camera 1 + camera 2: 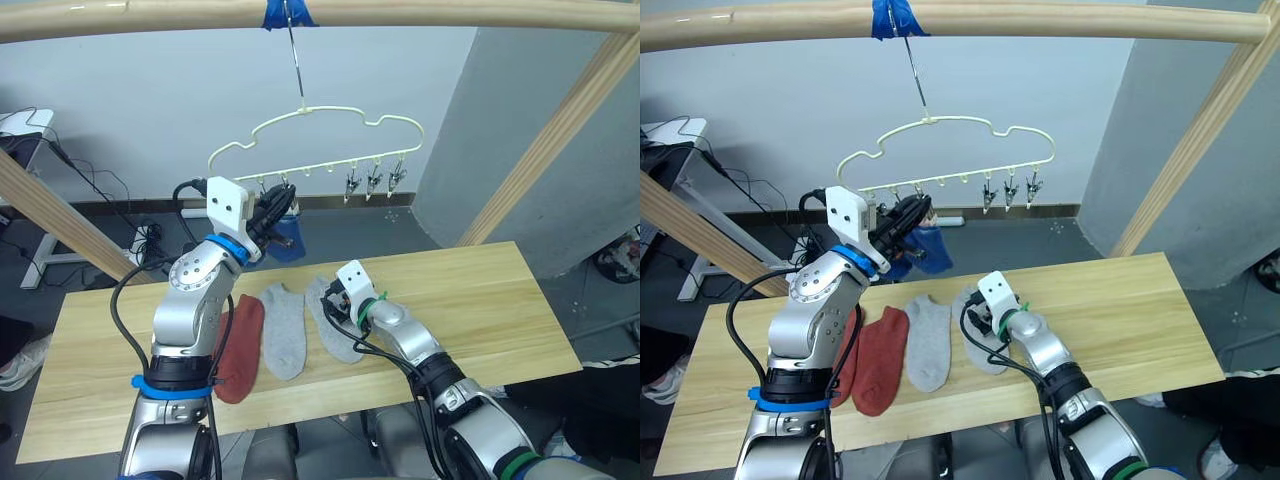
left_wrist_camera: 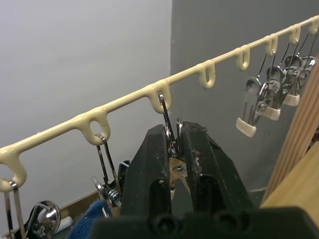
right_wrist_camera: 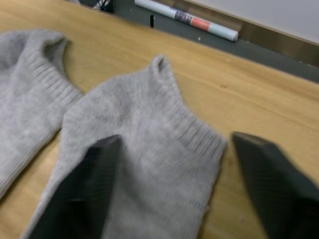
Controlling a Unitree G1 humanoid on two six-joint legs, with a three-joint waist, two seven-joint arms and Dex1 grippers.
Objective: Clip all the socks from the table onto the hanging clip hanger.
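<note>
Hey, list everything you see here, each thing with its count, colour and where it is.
Grey socks: two, light grey, flat on the table side by side, the right one under the right gripper.
Red socks: rust-red, on the table beside the grey ones, partly behind the left arm; count unclear.
Blue socks: two seen, royal blue, hanging below the hanger's left end.
Clip hanger: one, pale yellow, hanging from the wooden pole.
Table: one, light wood.
Left gripper: black, shut on a clip.
Right gripper: black, open over the grey sock.
</note>
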